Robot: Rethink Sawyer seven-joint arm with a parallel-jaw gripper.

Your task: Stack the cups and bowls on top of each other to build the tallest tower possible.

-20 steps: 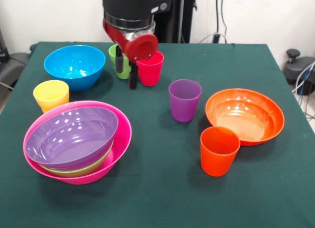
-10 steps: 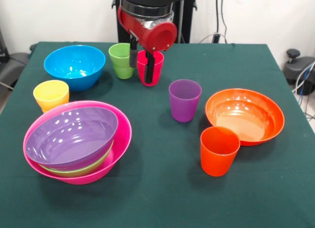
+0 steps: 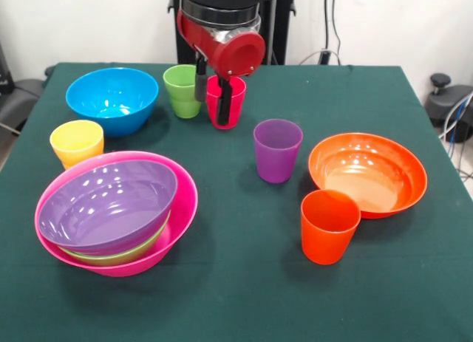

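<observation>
My gripper (image 3: 212, 98) is high in the air, in front of the red cup (image 3: 235, 98) at the table's far middle. Its fingers are apart: one dark finger (image 3: 224, 105) shows in front of the cup, the other shows at the cup's left side, beside the green cup (image 3: 181, 91). The tower is the pink bowl (image 3: 185, 202) with the green bowl (image 3: 118, 255) and the purple bowl (image 3: 107, 205) nested in it, at the front left. The yellow cup (image 3: 76, 142), the purple cup (image 3: 277, 150) and the orange cup (image 3: 328, 225) stand alone. The blue bowl (image 3: 112, 98) and the orange bowl (image 3: 367, 172) sit apart.
The dark green tablecloth (image 3: 244, 283) covers the table. The robot's pedestal (image 3: 273, 24) stands behind the far edge. A black stand and cables (image 3: 451, 98) are off the table's right side.
My gripper has moved right, from in front of the green cup to in front of the red cup, and has held still there for the last half second. The cups and bowls have not moved.
</observation>
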